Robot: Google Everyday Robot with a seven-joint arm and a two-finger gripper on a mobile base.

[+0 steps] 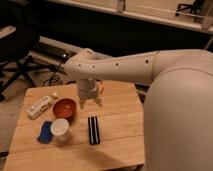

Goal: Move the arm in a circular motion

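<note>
Reaching in from three o'clock, my arm stretches above the wooden table and bends down at the wrist. My gripper hangs over the tabletop, fingers parted and holding nothing. The red bowl is just beside it at nine o'clock, and the black bar lies at six.

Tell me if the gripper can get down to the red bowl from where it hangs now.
Probably yes: the gripper hangs well above the table beside the red bowl, with nothing between them.
</note>
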